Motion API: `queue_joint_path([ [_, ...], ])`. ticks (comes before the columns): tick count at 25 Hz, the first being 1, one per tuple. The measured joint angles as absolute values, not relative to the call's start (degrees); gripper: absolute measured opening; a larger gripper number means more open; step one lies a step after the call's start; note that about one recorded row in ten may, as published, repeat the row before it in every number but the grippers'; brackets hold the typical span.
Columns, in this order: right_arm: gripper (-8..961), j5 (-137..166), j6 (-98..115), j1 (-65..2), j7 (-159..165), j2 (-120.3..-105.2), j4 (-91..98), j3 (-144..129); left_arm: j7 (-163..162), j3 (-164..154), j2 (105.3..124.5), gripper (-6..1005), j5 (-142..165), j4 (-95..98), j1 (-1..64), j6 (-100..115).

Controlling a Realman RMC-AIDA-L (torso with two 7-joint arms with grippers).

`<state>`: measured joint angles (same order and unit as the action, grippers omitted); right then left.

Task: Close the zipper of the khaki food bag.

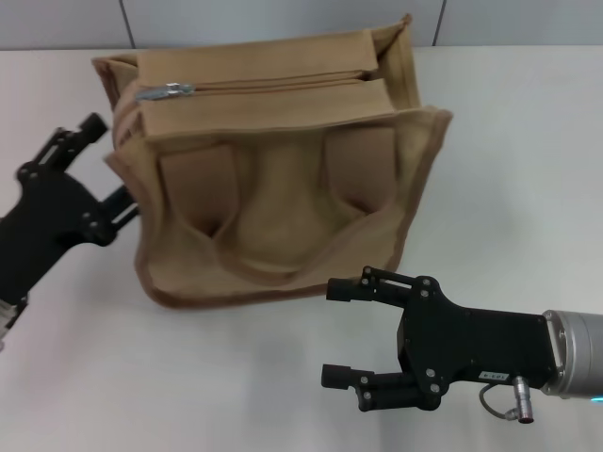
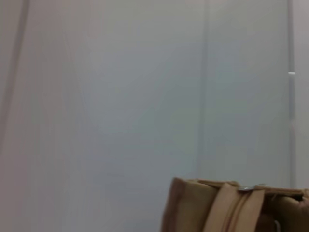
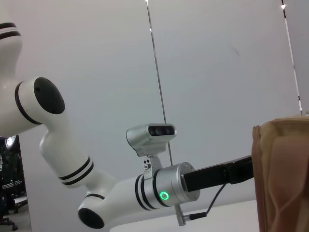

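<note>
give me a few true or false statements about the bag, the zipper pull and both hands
1. The silver zipper pull sits at the end of the khaki food bag nearer the left hand. True.
2. The right hand grips the pull. False: it is open, near the bag's front lower edge.
3. The left hand is at the bag's left side. True.
4. The bag lies flat on the white table. False: it stands upright.

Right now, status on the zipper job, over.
Left hand open beside the khaki food bag, not touching the zipper. Right hand open, empty, in front of bag. Pull tab at bag's left end. Nothing in the way.
</note>
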<state>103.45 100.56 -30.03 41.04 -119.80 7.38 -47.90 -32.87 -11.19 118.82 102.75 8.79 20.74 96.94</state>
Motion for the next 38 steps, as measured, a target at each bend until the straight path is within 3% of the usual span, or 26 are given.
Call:
queue_joint_path([
  [10,837,103.45,100.22,-29.88,41.04,-119.80,7.38,-47.90,-32.38,-9.15,119.00,807,101.43,4.49,23.98,98.81],
  [30,836,103.44,99.47,-29.93,41.05,-119.80,7.15,-47.89,-32.44,-6.41,118.87,805,100.71,3.27,22.99,101.15],
  [38,836,103.39,98.92,-29.87,41.04,-119.80,7.06,-47.90,-32.42,-6.32,118.92,521,100.74,3.07,22.83,101.03],
])
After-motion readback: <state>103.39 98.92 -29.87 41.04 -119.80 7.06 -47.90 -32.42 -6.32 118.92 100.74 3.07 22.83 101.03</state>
